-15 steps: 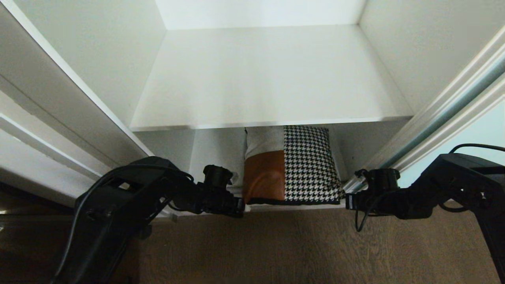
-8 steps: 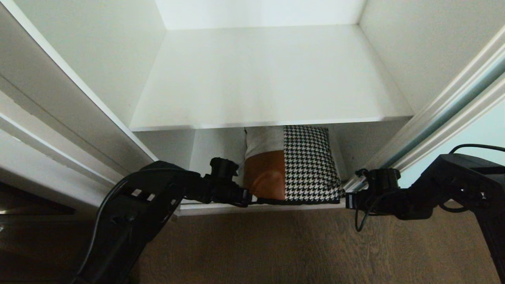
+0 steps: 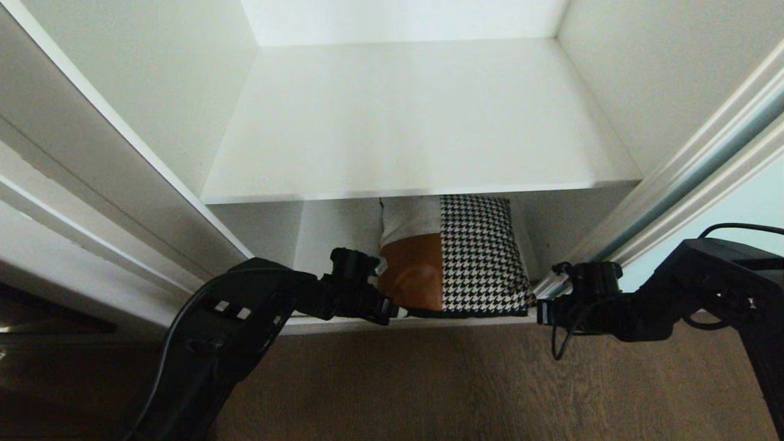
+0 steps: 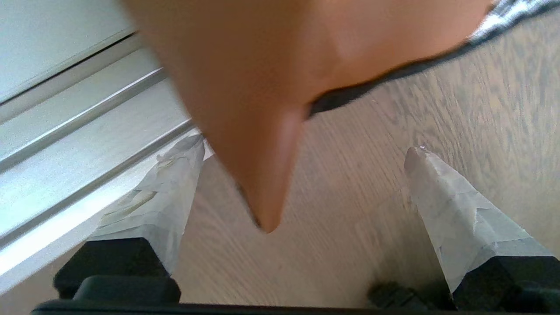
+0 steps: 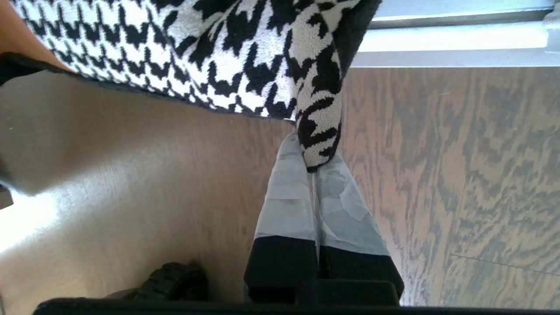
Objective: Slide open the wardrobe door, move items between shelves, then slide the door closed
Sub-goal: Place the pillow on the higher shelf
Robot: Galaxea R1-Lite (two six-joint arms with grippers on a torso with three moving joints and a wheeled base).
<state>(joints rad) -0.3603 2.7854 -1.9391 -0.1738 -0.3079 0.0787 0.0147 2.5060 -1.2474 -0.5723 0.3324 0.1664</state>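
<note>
The cushion (image 3: pixel 453 254) was seen low centre in the head view, under the upper shelf (image 3: pixel 404 116). Its houndstooth corner was pinched by the closed right gripper (image 5: pixel 313 168) at lower right. The left gripper (image 4: pixel 302 183) was spread wide at lower left, the tan corner hanging between its fingers (image 4: pixel 170 188), unheld. The sliding wardrobe door (image 3: pixel 744 202) was at the right edge.

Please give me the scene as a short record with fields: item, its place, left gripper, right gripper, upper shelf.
item: soft square houndstooth cushion with tan-orange patch
place: on the lower white shelf, at its front edge
left gripper: open, the cushion's orange corner between its fingers
right gripper: shut on the cushion's houndstooth corner
upper white shelf: nothing on it
</note>
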